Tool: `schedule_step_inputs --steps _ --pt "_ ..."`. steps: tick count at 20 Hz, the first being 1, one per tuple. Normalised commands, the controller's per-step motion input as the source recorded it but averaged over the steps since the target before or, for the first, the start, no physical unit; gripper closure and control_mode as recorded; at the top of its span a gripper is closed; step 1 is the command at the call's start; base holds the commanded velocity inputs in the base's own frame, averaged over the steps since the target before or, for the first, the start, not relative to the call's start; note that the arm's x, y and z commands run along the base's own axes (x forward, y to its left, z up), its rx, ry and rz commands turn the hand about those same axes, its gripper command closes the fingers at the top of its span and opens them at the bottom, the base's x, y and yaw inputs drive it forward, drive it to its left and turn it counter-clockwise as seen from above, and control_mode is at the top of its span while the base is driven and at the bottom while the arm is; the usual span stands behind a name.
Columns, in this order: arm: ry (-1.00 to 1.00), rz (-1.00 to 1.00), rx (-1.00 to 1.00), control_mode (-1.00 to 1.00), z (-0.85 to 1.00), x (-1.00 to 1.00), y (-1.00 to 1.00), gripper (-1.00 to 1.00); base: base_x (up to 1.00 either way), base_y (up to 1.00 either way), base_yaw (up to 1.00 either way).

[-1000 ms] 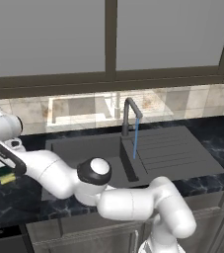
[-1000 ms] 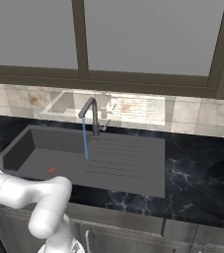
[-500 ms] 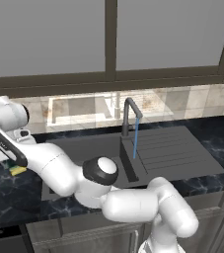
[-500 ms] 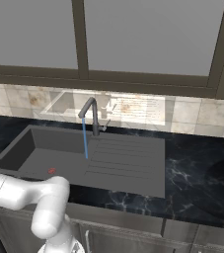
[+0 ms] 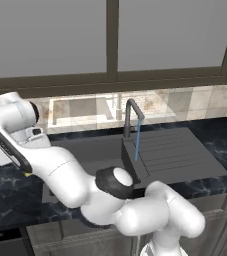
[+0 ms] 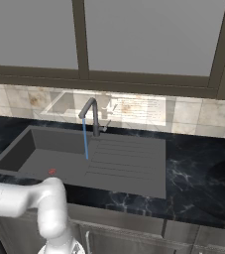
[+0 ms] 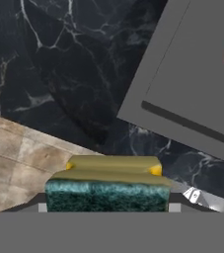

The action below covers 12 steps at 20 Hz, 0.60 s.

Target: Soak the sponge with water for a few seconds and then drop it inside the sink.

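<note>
The sponge, yellow with a green scouring layer, fills the bottom of the hand view, held between the fingers of my gripper, which is shut on it. It hangs above the black counter, left of the sink, and casts a shadow below. In the left base view the gripper is at the far left, with a yellow corner of the sponge showing under the hand. The water runs as a thin blue stream from the dark faucet into the sink. The right base view shows the water and sink too.
Marbled black countertop surrounds the basin. A ribbed drainboard lies right of the faucet. Tiled backsplash and a window stand behind. A red drain mark sits on the basin floor.
The hand has risen from the counter at the left with the sponge in it and shifted a little toward the sink. The water keeps running.
</note>
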Motion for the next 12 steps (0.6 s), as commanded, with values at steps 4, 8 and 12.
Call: schedule_step_inputs --steps 4,8,12 --pt "-0.07 0.00 0.01 -1.00 0.33 -0.19 -0.57 1.00 0.00 0.00 0.00" --pt "-0.07 0.00 0.00 -1.00 0.08 -0.06 -0.64 1.00 0.00 0.00 0.00" --pt "-0.06 0.00 0.00 -1.00 0.00 0.00 -0.66 1.00 0.00 0.00 0.00"
